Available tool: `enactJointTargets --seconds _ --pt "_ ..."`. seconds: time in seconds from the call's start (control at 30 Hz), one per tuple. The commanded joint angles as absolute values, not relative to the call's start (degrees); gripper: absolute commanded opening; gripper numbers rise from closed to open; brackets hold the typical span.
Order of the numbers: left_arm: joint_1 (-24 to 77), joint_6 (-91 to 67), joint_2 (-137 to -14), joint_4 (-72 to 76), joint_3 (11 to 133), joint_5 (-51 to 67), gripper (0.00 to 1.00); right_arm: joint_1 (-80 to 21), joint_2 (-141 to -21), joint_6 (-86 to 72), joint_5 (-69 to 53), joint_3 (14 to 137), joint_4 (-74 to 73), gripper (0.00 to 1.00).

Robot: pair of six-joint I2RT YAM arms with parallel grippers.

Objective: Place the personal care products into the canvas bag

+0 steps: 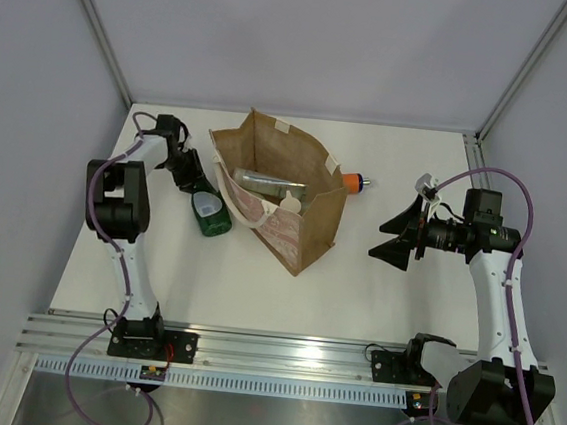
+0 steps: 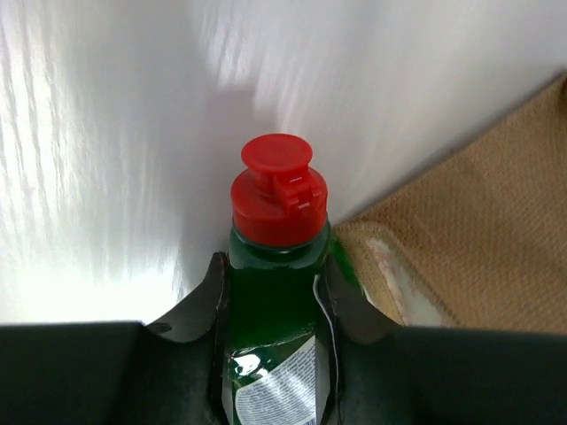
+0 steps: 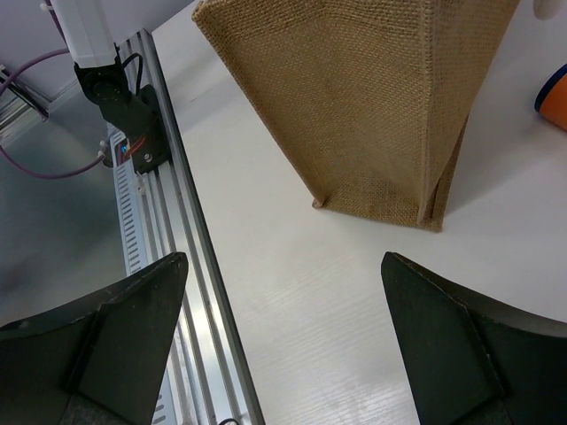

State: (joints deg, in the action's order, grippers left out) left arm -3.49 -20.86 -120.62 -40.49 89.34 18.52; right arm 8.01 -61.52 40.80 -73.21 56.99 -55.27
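Observation:
The canvas bag (image 1: 282,204) stands open mid-table, tan with a pale reddish-patterned side. A pale bottle (image 1: 266,183) with a cream cap lies inside it. My left gripper (image 1: 185,171) is just left of the bag, shut on the green bottle (image 1: 210,216). In the left wrist view the fingers of that gripper (image 2: 275,266) clamp the bottle's body (image 2: 275,301). Its red cap (image 2: 277,188) points away towards the table, with the bag's weave (image 2: 478,248) on the right. The orange bottle (image 1: 352,182) lies behind the bag's right corner; its edge shows in the right wrist view (image 3: 554,102). My right gripper (image 1: 393,238) is open and empty right of the bag (image 3: 372,88), its jaws wide apart (image 3: 283,258).
An aluminium rail (image 1: 280,358) runs along the near edge and also shows in the right wrist view (image 3: 168,221), with an arm base (image 3: 124,97) on it. Pale enclosure walls stand at the back and both sides.

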Motion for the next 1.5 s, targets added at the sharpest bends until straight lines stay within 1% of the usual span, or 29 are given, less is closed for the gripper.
enactJointTargets --seconds 0.0,0.03,0.1,0.13,0.17,0.23,0.3,0.33,0.37,0.4,0.43,0.47,0.5,0.53,0.57,0.6,0.63,0.7,0.73,0.8,0.83,0.87,0.9,0.93,0.97,1.1,1.17,1.3,1.47 --pt "-3.86 -19.33 -117.35 -40.88 81.49 17.83 0.02 8.53 -61.26 42.27 -75.41 59.33 -55.55 0.99" --pt "-3.95 -20.12 -114.38 -39.13 77.65 18.45 0.0 8.53 -61.26 42.45 -75.67 59.33 -55.98 0.99" --pt "-3.96 -21.09 -111.28 -37.54 73.76 20.29 0.0 8.53 -61.0 44.11 -76.29 59.24 -57.12 0.99" --pt "-3.96 -22.4 -109.7 -35.7 69.65 21.17 0.0 8.53 -61.0 45.86 -76.64 59.33 -60.44 1.0" --pt "-3.87 -23.2 -106.99 -34.73 67.78 22.23 0.0 8.44 -61.08 53.1 -77.68 59.67 -63.6 0.99" --pt "-3.69 -25.82 -104.6 -32.01 64.0 24.95 0.0 7.91 -61.43 58.86 -78.74 61.52 -70.97 1.0" --pt "-3.25 -28.81 -102.14 -31.2 59.52 26.54 0.0 4.85 -62.31 66.16 -78.31 63.79 -74.95 0.99" --pt "-2.99 -29.7 -101.43 -30.07 58.2 27.41 0.0 2.83 -62.58 67.14 -75.18 64.5 -76.19 0.99" --pt "-2.73 -30.66 -99.95 -29.45 55.57 28.81 0.0 0.55 -62.84 64.28 -72.62 64.95 -74.81 1.0" --pt "-2.55 -33.11 -99.06 -28.05 54.07 29.52 0.0 -6.87 -62.75 61.2 -69.29 65.3 -69.66 1.0" --pt "-2.46 -34.09 -98.01 -27.17 52.66 30.31 0.0 -10.51 -62.41 55.08 -61.95 65.13 -66.65 1.0" --pt "-2.46 -35.15 -95.74 -26.2 49.78 31.8 0.0 -14.2 -61.36 52.67 -58.22 64.78 -63.58 0.99" --pt "-2.55 -37.16 -94.58 -25.58 48.44 32.16 0.0 -21.55 -60.74 50.47 -53.92 63.73 -60.76 0.99" --pt "-2.46 -37.96 -93.44 -24.36 47.3 32.69 0.0 -25.27 -60.38 48.54 -45.79 63.37 -56.47 1.0" --pt "-2.46 -38.66 -92.47 -24.0 46.24 33.57 0.0 -28.88 -60.47 47.91 -42.22 63.28 -54.86 0.99" --pt "-2.46 -39.72 -90.81 -23.91 44.93 33.84 0.0 -34.92 -61.95 47.03 -38.88 64.06 -53.36 0.99" --pt "-2.37 -40.25 -90.01 -23.91 44.22 34.1 0.0 -37.5 -63.27 45.63 -34.58 64.86 -53.09 0.99" --pt "-2.37 -41.3 -88.08 -24.17 42.64 34.28 0.0 -42.25 -67.91 44.04 -31.74 66.96 -51.78 0.99" --pt "-2.29 -41.66 -87.37 -24.26 42.1 34.36 0.0 -47.93 -69.42 41.86 -27.38 67.32 -50.64 0.99" --pt "-2.29 -42.97 -85.62 -23.56 40.44 34.54 0.0 -54.28 -73.9 39.91 -22.18 67.76 -45.65 0.99" --pt "-2.29 -43.24 -85.08 -23.38 39.91 34.45 0.0 -60.58 -75.83 35.99 -15.19 68.2 -43.7 0.99" --pt "-2.29 -43.5 -84.64 -23.12 39.47 34.45 0.0 -63.17 -80.72 34.21 -12.25 69.25 -42.38 1.0" --pt "-2.29 -44.03 -84.2 -22.59 38.51 34.71 0.0 -65.37 -83.12 31.93 -7.26 72.48 -40.62 0.99" --pt "-2.2 -44.47 -83.24 -22.33 37.97 34.8 0.0 -68.7 -85.67 27.55 -5.38 74.42 -39.82 0.99" --pt "-2.2 -44.82 -82.71 -21.8 37.45 35.33 0.0 -70.04 -89.87 25.77 -4.4 76.18 -39.29 0.99" --pt "-2.2 -46.49 -79.46 -20.65 35.86 36.47 0.0 -74.17 -96.32 13.39 -0.89 84.09 -32.11 0.99" --pt "-2.2 -46.93 -77.97 -20.13 35.16 37.35 0.0 -74.53 -99.82 6.26 3.68 86.65 -29.81 1.0" --pt "-2.2 -47.02 -77.26 -19.51 34.89 38.85 0.0 -74.62 -105.02 4.83 6.76 85.96 -23.74 0.99" --pt "-2.2 -47.02 -76.99 -18.72 34.54 40.87 0.0 -74.71 -111.87 4.48 8.96 84.56 -20.49 1.0"
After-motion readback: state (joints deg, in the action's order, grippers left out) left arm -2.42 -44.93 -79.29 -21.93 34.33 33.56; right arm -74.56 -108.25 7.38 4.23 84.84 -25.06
